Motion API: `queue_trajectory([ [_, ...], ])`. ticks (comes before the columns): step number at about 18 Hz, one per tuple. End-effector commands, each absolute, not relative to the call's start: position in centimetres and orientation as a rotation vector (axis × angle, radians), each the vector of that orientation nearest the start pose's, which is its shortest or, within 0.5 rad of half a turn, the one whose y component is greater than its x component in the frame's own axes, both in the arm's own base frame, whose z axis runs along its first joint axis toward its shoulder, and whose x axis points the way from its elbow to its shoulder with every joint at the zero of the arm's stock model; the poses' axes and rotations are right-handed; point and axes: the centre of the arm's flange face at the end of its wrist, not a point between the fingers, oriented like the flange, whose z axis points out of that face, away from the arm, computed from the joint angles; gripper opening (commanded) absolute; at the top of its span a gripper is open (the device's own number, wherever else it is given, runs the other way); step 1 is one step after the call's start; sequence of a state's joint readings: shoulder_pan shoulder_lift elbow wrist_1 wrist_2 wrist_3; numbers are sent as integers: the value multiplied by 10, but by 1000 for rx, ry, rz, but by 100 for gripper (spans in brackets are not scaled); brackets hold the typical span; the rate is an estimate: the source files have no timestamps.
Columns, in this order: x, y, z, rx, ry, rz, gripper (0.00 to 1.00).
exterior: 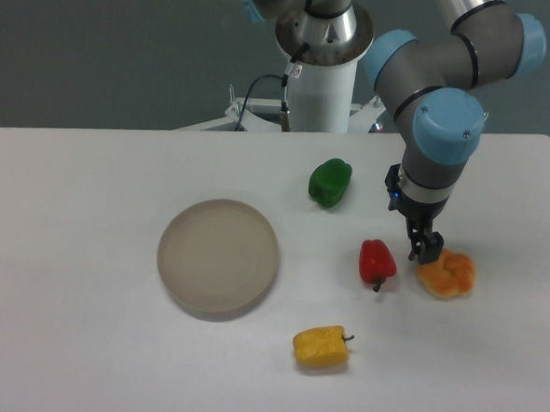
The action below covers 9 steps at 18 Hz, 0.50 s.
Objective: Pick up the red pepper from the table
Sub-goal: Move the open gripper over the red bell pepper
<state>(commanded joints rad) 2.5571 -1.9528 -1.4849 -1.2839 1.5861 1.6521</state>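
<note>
The red pepper (pixel 377 262) lies on the white table (pixel 80 343) right of centre, its dark stem pointing toward the front. My gripper (pixel 424 252) hangs point-down just right of the red pepper, over the left edge of the orange lobed pepper (pixel 447 275). The gripper is apart from the red pepper. Its fingers are wide apart and nothing shows between them.
A green pepper (pixel 331 182) lies behind the red one. A yellow pepper (pixel 321 347) lies nearer the front. A round grey plate (pixel 218 257) sits left of centre. The robot base (pixel 319 69) stands at the table's back edge.
</note>
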Motion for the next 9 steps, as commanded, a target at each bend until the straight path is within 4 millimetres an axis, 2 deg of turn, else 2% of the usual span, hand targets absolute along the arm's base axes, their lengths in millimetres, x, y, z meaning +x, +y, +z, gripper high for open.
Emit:
queue_trajectory([
  [7, -459, 454, 346, -2982, 962, -6, 100],
  [9, -459, 456, 342, -3019, 824, -19, 100],
])
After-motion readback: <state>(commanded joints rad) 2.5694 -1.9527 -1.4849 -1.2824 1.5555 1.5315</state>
